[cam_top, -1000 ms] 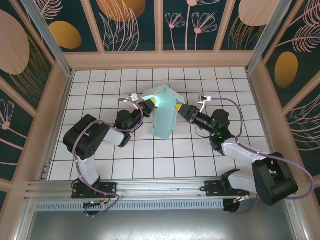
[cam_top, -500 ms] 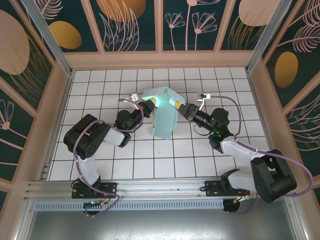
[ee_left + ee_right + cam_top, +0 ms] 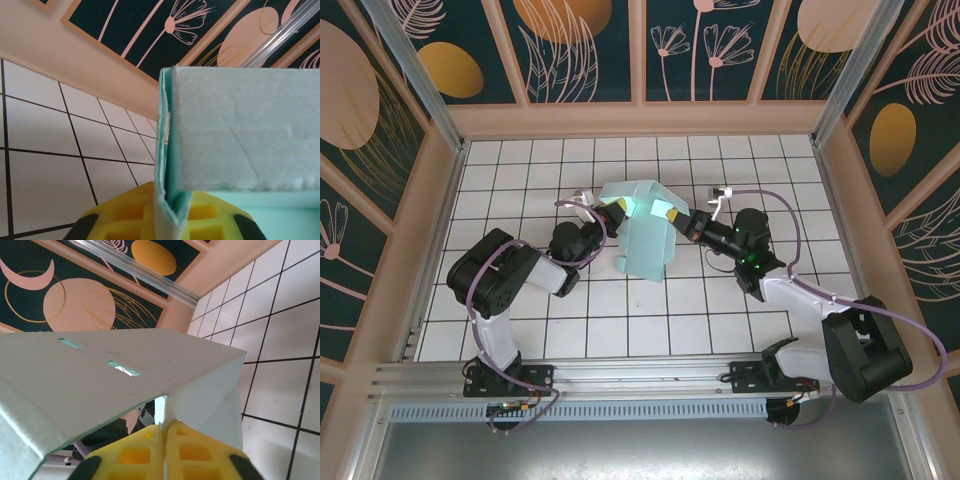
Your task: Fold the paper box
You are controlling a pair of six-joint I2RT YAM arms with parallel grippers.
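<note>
The paper box [image 3: 645, 238] is a pale mint card, partly folded, held up above the middle of the tiled table between both arms. My left gripper [image 3: 616, 207] pinches its upper left edge. In the left wrist view a doubled flap of the paper box [image 3: 240, 135] runs down between the yellow pads of the left gripper [image 3: 170, 207], which is shut on it. My right gripper [image 3: 672, 214] grips the upper right edge. In the right wrist view the right gripper [image 3: 165, 429] has its pads pressed together on a thin corner of the slotted paper box [image 3: 100, 365].
White tiles with black lines [image 3: 620, 330] cover the table around the box. Peach walls [image 3: 640, 120] with dark floral panels close in the back and sides. An aluminium rail [image 3: 570, 375] runs along the near edge by the arm bases.
The right gripper has moved left onto the box's right edge and closed on it. The box has shifted slightly left and down. The left gripper has kept its hold.
</note>
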